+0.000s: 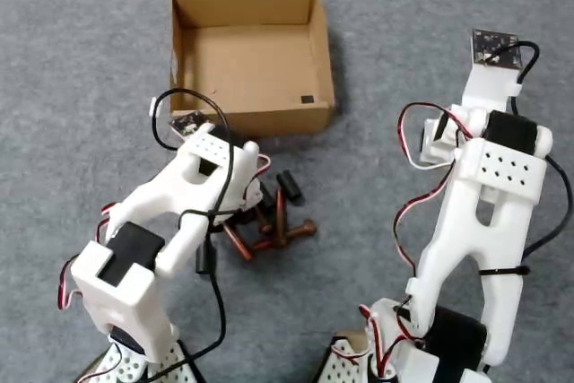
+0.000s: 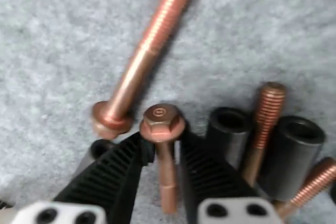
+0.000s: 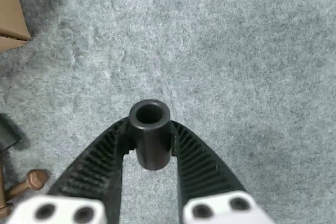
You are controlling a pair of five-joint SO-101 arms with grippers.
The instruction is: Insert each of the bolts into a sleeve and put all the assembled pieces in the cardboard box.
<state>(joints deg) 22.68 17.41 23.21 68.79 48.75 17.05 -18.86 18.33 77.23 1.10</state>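
Left gripper [image 2: 160, 141]: pressed onto a copper bolt [image 2: 162, 123], ribbed pads on either side of the shaft just below the hex head.
Right gripper [image 3: 150, 128]: pinching a black sleeve [image 3: 151, 148] between its ribbed pads, open bore facing the wrist camera, grey bench [image 3: 236, 51] beneath.
Loose bolt [image 2: 149, 51]: long, copper, flat on the bench, flanged head just beside the gripped bolt's head, threaded end pointing away.
Two sleeves [image 2: 229, 129]: black, hollow, close together beside the left gripper, with a threaded bolt [image 2: 265, 121] between them.
Pile [image 1: 273, 221]: copper bolts and black sleeves heaped near the middle of the bench in the high view, partly under the left arm [image 1: 193, 190].
Cardboard box [image 1: 269, 121]: open-topped, at 12 o'clock from the pile, near it but not touching.
Right arm [image 1: 489, 186]: at 3 o'clock from the pile, well apart from it, and at 4 o'clock from the box.
Box corner [image 3: 10, 9]: at the edge of the right wrist view, apart from the held sleeve.
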